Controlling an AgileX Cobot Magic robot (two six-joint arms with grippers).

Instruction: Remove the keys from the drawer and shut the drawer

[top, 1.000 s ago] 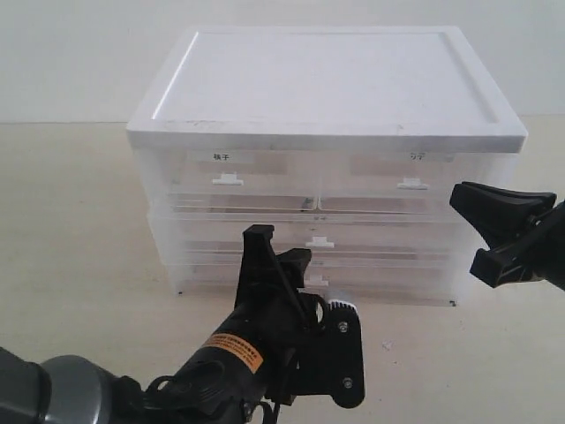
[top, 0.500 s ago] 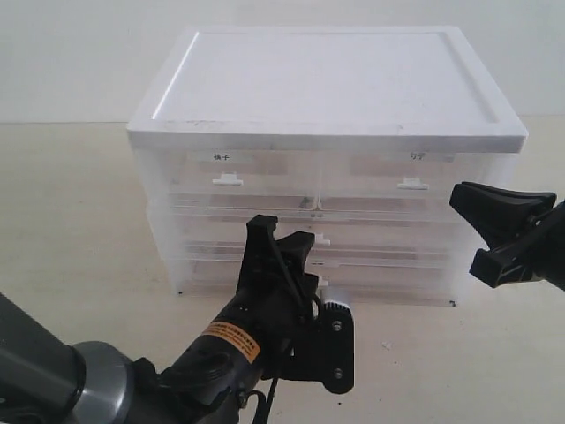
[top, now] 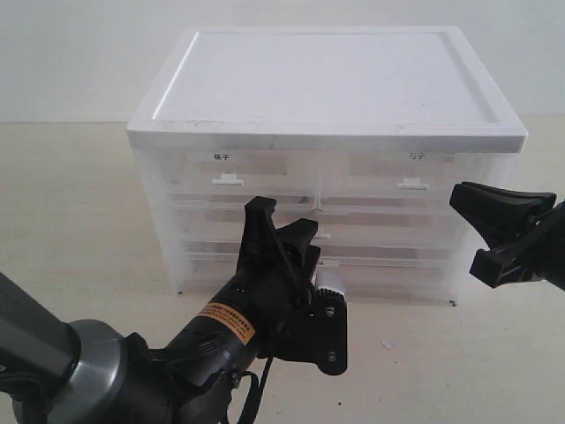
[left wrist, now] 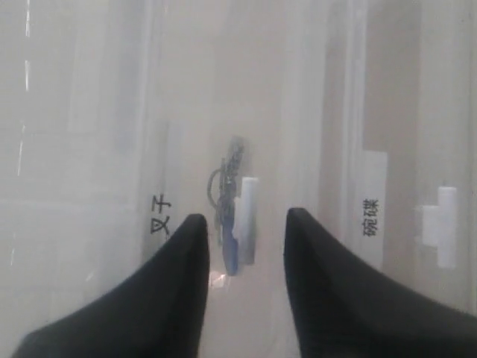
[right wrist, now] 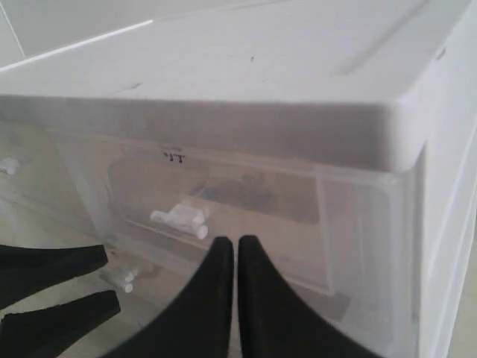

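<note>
The white-topped cabinet (top: 327, 79) has translucent drawers, all pushed in. In the left wrist view the keys (left wrist: 226, 183) with their blue fob (left wrist: 230, 253) show dimly through a drawer front, right behind its white handle (left wrist: 249, 195). My left gripper (left wrist: 244, 217) is open, its two black fingers either side of that handle and close to the front. In the exterior view the left gripper (top: 282, 228) stands at the middle drawer. My right gripper (right wrist: 236, 240) is shut and empty; in the exterior view the right gripper (top: 481, 225) hovers by the cabinet's right front corner.
The cabinet stands on a pale tabletop (top: 71, 230) before a white wall. The two small top drawers have white handles (top: 228, 179) with printed labels above them. The left arm's body (top: 221, 344) fills the lower foreground.
My left gripper has moved up and forward a little at the middle drawer's front. The right gripper has stayed still.
</note>
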